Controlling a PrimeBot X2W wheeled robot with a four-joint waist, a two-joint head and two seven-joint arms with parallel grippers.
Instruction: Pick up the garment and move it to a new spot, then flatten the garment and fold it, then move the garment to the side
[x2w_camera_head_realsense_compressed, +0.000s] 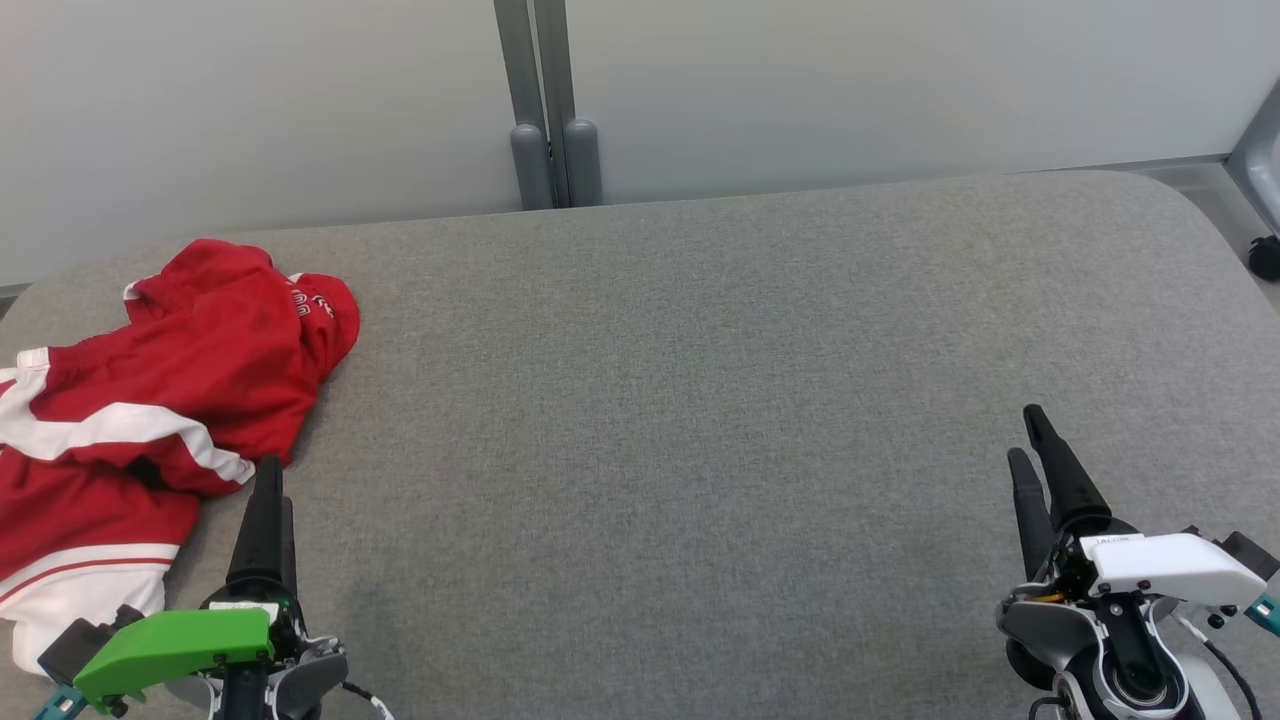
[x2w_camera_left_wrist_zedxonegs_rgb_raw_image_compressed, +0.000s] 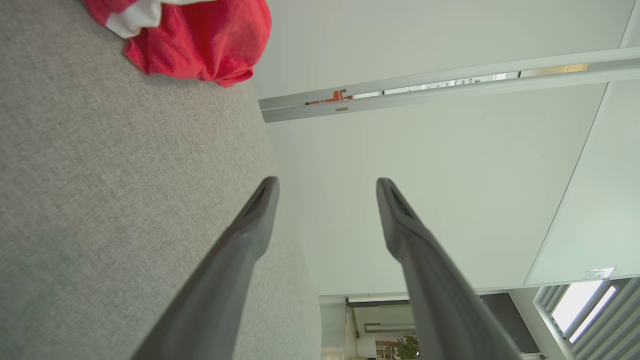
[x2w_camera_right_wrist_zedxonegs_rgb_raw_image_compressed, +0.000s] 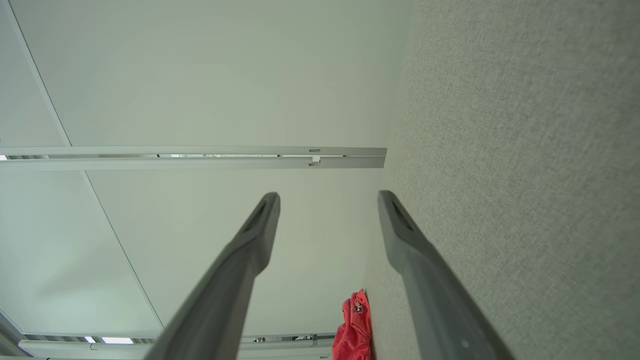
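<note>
The red and white garment (x2w_camera_head_realsense_compressed: 150, 400) lies in a heap at the far left of the gray table (x2w_camera_head_realsense_compressed: 700, 400). Its left side runs off the edge of the head view, so its whole shape cannot be seen. It is bunched up and folded over itself, so it is hard to tell which part is which. Some small white letters sit on a red fold near the top, too small to read. In the left wrist view it is a red lump with a bit of white, cut off by the top edge.

The left gripper (x2w_camera_head_realsense_compressed: 278, 485) is just beside the lower right edge of the garment. From the head view it cannot be told if it touches the cloth, and one finger hides most of the other. The left wrist view shows both fingers spread wide with nothing between them. The green cover (x2w_camera_head_realsense_compressed: 170, 645) behind the fingers is just above the bottom edge.

Behind the middle of the table stands a gray post (x2w_camera_head_realsense_compressed: 545, 100), and its top is cut off.

The right gripper (x2w_camera_head_realsense_compressed: 1023, 432) is over the right side of the table, well apart from the garment. Its fingers are spread wide too and hold nothing. In its wrist view the garment is a small red bit at the bottom edge.

A small dark thing (x2w_camera_head_realsense_compressed: 1265, 258) at the right edge is cut off and cannot be made out.
</note>
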